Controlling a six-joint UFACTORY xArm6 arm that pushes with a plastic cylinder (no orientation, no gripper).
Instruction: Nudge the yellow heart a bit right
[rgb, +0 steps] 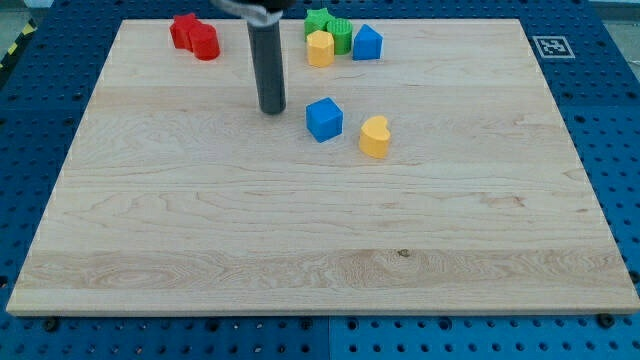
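The yellow heart (375, 137) lies on the wooden board (320, 230), a little right of centre in the upper half. A blue cube (324, 119) sits just to its upper left, a small gap apart. My tip (271, 110) rests on the board left of the blue cube, which lies between it and the yellow heart. The rod rises straight up to the view's top.
At the view's top sit a yellow pentagon-like block (320, 48), a green star (318, 22), a green round block (342, 34) and a blue block (367, 43). Two red blocks (194, 34) sit at the top left. A marker tag (550, 46) is at the top right corner.
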